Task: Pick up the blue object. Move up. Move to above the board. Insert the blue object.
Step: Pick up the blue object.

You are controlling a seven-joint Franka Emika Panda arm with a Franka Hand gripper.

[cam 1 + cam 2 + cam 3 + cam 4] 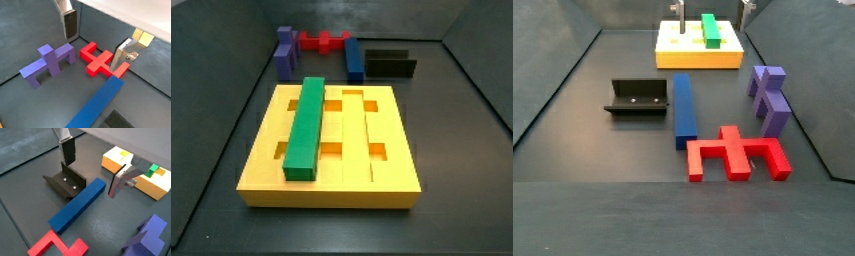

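The blue bar (79, 204) lies flat on the floor beside the fixture (65, 183), below the gripper (93, 170). The gripper hangs above it, fingers (68, 152) spread wide and holding nothing. The yellow board (700, 47) sits well apart.

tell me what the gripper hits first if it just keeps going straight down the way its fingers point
Probably the blue object. The gripper hangs open above it, one finger about over the bar, with the gap off towards the purple object. Depth is unclear; the fixture sits close by.
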